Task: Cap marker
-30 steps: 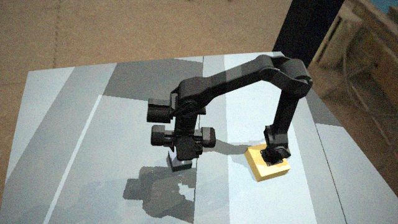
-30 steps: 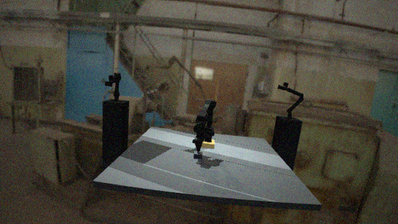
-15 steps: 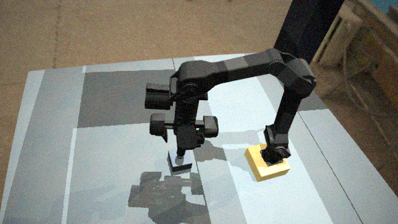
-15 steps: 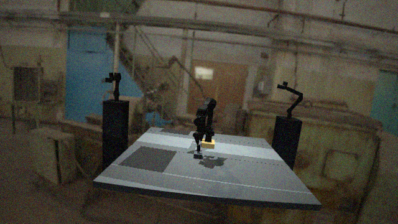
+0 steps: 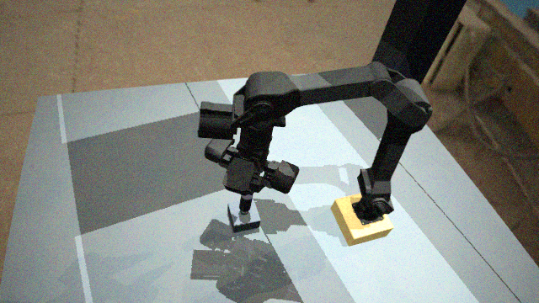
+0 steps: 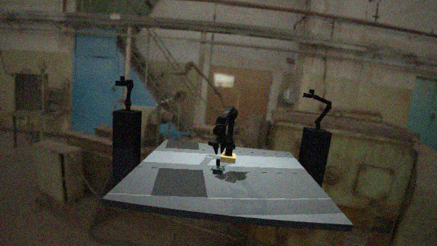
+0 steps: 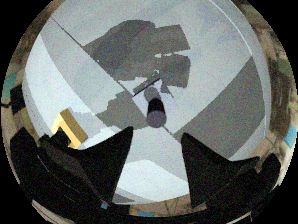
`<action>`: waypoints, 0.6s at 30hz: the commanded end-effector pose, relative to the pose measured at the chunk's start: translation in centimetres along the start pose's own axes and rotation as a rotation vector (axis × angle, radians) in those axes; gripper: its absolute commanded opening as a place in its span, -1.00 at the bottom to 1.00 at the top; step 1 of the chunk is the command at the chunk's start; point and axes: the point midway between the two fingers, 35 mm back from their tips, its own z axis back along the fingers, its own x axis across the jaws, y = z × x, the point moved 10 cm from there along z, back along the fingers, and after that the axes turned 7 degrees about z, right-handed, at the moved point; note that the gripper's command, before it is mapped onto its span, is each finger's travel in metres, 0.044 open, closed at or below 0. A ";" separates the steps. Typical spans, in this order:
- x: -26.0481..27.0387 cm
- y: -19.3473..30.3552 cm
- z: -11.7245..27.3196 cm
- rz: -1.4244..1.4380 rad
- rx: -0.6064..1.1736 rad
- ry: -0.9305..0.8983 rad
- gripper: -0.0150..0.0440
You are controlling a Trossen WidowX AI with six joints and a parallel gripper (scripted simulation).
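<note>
The marker [image 5: 245, 204] [image 6: 218, 162] [image 7: 156, 106] stands upright in the holder block [image 5: 239, 225] [image 6: 217, 171]. A black sleeve with a purple-grey top end [image 5: 247, 196] [image 7: 156, 119] shows on it, and a paler grey part is below. This looks like the cap sitting on the marker; whether it is fully seated cannot be told. No loose cap shows on the table. My gripper [image 6: 218, 153] [image 7: 158, 133] is open, with nothing between its fingertips. It hangs above the marker and does not touch it in the wrist view. The fingertips are hidden in the top view.
The yellow base block [image 5: 355, 236] [image 6: 224, 159] [image 7: 74, 129] under my arm stands on the table [image 5: 139, 261] [image 6: 273, 188], to the right of the holder in the top view. Two black pedestals [image 6: 126, 143] [image 6: 315, 150] with small arms stand beyond the table's sides. Arm shadows lie around the holder.
</note>
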 end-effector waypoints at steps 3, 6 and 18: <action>0.0 0.3 -0.6 -0.621 0.001 -0.005 -0.16; 0.0 0.3 -0.8 -0.837 0.001 -0.005 -0.42; 0.0 0.3 -0.9 -0.852 0.001 -0.005 -0.49</action>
